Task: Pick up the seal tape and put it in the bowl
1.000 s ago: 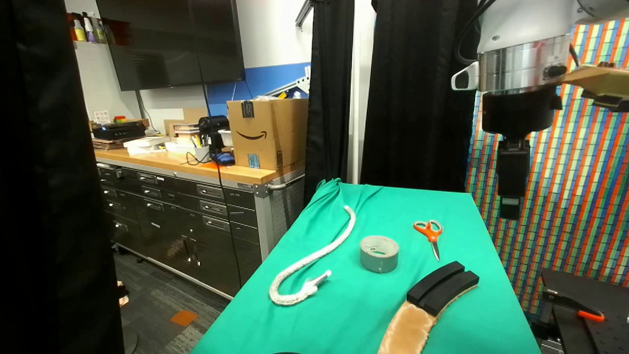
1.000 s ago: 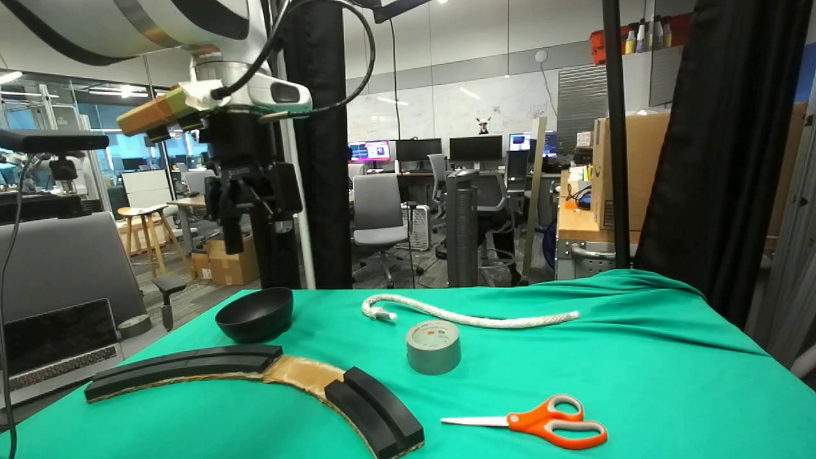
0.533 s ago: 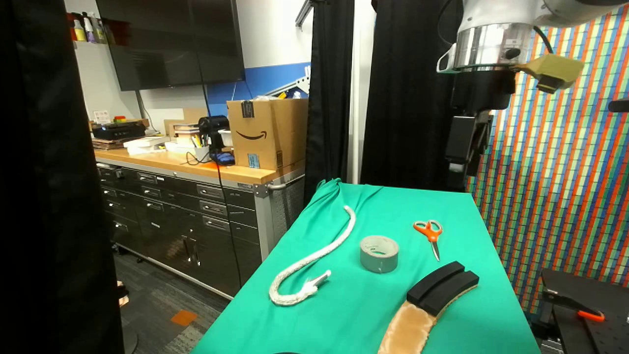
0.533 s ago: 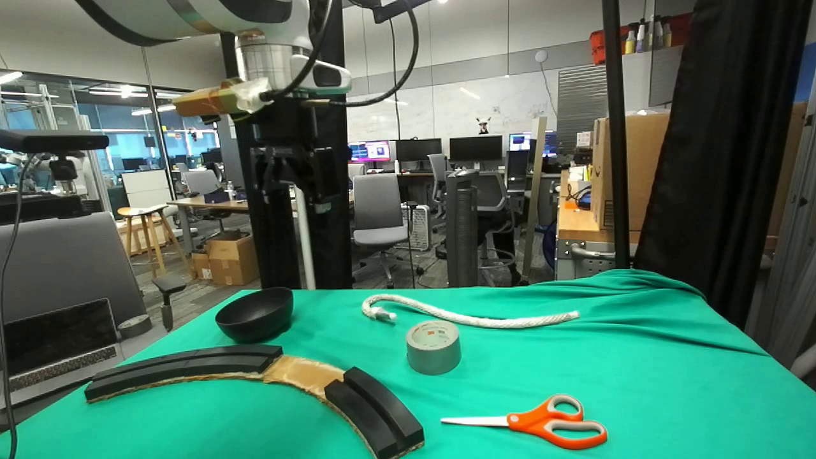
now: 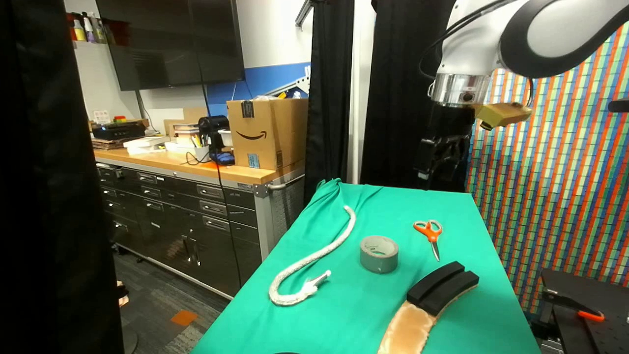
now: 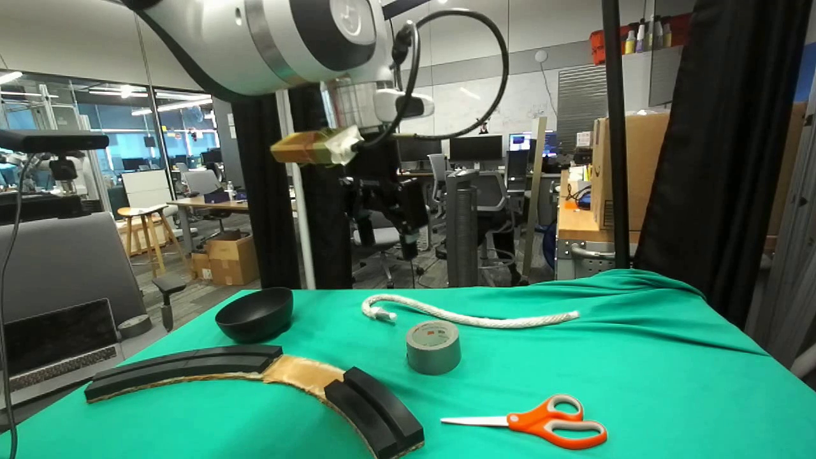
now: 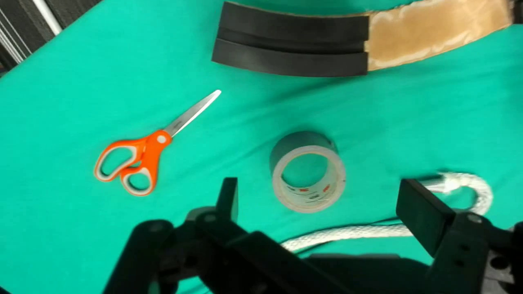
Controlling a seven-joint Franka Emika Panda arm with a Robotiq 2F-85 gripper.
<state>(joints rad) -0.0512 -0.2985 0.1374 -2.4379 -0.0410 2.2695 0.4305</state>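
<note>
Fingers (image 7: 226,198), set wide apart and holding nothing, hang above a green-covered desk (image 6: 637,370) in what looks like the reach for the tape (image 6: 433,356). The roll rests on the desk between scissors (image 7: 152,151) and rope (image 7: 347,233); the next move likely calls for lowering and lining up over it. In the wrist view, the right finger hides part of the rope and the bowl (image 6: 255,315), far left in an exterior view, is out of frame. Against the black curtain (image 5: 398,98), the fingers are hard to make out.

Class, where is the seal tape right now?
In the wrist view, the seal tape lies on the green cloth, right of the scissors, with the white rope lower in the picture.
</note>
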